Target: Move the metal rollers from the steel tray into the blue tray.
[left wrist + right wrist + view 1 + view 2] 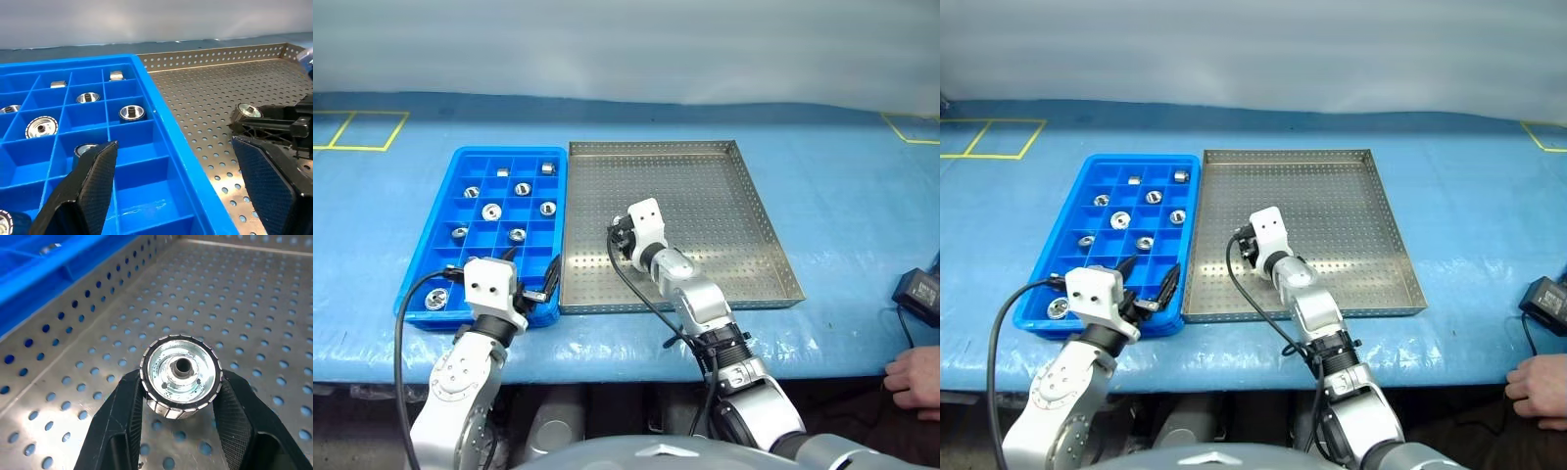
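My right gripper [181, 377] is low over the near left part of the steel tray [705, 196]. Its two fingers press against both sides of a metal roller [181, 369], a shiny flanged cylinder with a central hole that lies on the perforated floor. The same roller [247, 111] appears in the left wrist view, at the tip of the right gripper. The blue tray [460, 159] lies left of the steel tray, and several rollers [491, 211] sit in its compartments. Over its near right corner my left gripper [530, 272] hovers open with nothing between its fingers [93, 171].
Both trays rest on a table covered with a blue sheet. A black device [920, 292] sits near the right edge, and a person's hand [913, 377] rests on the table's front edge below it. Yellow tape marks [352, 127] lie at the far corners.
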Controlling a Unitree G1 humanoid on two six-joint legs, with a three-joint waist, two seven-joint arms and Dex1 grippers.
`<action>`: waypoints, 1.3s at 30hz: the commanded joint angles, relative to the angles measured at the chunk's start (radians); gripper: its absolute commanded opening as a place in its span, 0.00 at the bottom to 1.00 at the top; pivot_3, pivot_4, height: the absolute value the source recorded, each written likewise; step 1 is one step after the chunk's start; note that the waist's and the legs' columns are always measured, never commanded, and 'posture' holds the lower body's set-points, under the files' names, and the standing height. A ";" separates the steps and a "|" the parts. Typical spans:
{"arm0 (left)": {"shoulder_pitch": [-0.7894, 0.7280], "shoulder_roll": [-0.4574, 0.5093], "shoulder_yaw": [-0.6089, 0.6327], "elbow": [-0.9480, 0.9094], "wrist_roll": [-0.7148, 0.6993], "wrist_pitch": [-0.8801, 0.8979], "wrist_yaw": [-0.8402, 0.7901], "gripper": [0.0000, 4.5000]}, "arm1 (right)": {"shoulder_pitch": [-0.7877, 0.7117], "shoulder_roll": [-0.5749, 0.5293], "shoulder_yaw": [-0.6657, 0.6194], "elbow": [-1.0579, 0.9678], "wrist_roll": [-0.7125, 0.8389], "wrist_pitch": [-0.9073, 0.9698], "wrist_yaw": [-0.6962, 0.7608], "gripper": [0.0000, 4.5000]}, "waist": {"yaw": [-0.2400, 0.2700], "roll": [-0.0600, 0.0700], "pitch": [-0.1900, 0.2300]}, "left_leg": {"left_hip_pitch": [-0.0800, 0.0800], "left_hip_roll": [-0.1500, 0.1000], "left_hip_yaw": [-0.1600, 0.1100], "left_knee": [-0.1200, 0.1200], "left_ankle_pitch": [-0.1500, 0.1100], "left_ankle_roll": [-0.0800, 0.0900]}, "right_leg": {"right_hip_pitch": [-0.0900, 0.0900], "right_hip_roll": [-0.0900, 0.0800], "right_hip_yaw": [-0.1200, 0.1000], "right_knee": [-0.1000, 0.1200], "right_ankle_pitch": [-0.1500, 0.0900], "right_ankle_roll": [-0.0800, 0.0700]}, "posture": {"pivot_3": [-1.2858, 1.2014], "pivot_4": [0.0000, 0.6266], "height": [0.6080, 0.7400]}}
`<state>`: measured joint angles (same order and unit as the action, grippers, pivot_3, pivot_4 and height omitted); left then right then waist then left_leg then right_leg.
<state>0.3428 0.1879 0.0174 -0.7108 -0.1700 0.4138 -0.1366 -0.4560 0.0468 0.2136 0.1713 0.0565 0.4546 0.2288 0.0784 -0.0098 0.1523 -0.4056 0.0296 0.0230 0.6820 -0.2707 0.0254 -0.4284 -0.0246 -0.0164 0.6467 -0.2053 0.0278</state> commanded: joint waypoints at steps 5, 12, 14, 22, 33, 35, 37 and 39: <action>0.072 -0.057 0.087 -0.094 0.039 -0.068 0.090 0.91 | -0.124 0.041 0.108 -0.168 0.003 0.094 0.077 0.38 | 0.021 0.000 0.000 | 0.000 0.000 -0.001 0.000 0.000 0.000 | 0.000 0.000 -0.001 0.000 -0.001 0.000 | 0.69 0.24 1.00; 0.167 -0.094 0.104 -0.143 0.058 -0.091 0.115 0.91 | -0.121 0.085 0.197 -0.155 0.005 0.113 0.129 0.38 | 0.086 0.000 0.000 | -0.002 0.000 -0.002 -0.001 0.000 0.000 | -0.001 -0.002 -0.002 -0.002 -0.002 0.000 | 0.72 0.24 1.00; 0.178 -0.099 0.099 -0.148 0.061 -0.094 0.117 0.91 | -0.111 0.084 0.211 -0.149 0.001 0.114 0.138 0.38 | 0.103 -0.001 0.000 | -0.003 0.000 -0.002 -0.001 0.000 0.000 | -0.001 -0.002 -0.002 -0.003 -0.004 -0.003 | 0.72 0.24 1.00; 0.167 -0.096 0.078 -0.139 0.065 -0.086 0.107 0.91 | -0.042 0.018 0.231 -0.221 -0.003 0.210 0.162 0.38 | 0.155 -0.001 0.000 | -0.004 0.000 -0.003 0.000 0.000 0.000 | -0.002 -0.001 -0.005 -0.003 -0.004 -0.003 | 0.71 0.24 1.00; 0.109 -0.071 0.067 -0.116 0.050 -0.055 0.075 0.91 | 0.033 -0.062 0.189 -0.409 0.009 0.349 0.145 0.97 | 0.170 -0.001 0.000 | -0.006 -0.001 -0.004 0.000 0.000 0.000 | -0.002 -0.001 -0.009 -0.003 -0.005 -0.005 | 0.68 0.24 1.00; 0.092 -0.061 0.069 -0.112 0.046 -0.046 0.066 0.91 | 0.042 -0.069 0.158 -0.448 0.012 0.368 0.126 1.00 | 0.169 0.000 0.000 | -0.006 -0.001 -0.004 0.000 0.000 0.000 | -0.002 -0.001 -0.010 -0.003 -0.005 -0.005 | 0.67 0.24 1.00; 0.061 -0.046 0.069 -0.104 0.039 -0.032 0.051 0.91 | 0.055 -0.086 0.114 -0.501 0.026 0.382 0.120 1.00 | 0.168 0.000 0.000 | -0.006 -0.001 -0.004 0.000 0.000 0.000 | -0.002 -0.001 -0.010 -0.003 -0.005 -0.005 | 0.65 0.24 1.00; 0.024 -0.025 0.066 -0.089 0.036 -0.016 0.031 0.91 | 0.074 -0.113 0.078 -0.558 0.044 0.393 0.129 1.00 | 0.161 0.000 0.000 | -0.006 -0.001 -0.004 0.001 0.000 0.000 | -0.002 -0.001 -0.011 -0.003 -0.005 -0.005 | 0.63 0.24 1.00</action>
<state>0.3865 0.1470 0.0879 -0.7927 -0.1292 0.3920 -0.0888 -0.3923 -0.0570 0.3294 -0.3048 0.0803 0.8423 0.3555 0.2394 -0.0102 0.1524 -0.4119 0.0282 0.0186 0.6827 -0.2708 0.0251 -0.4300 -0.0255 -0.0271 0.6436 -0.2101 0.0232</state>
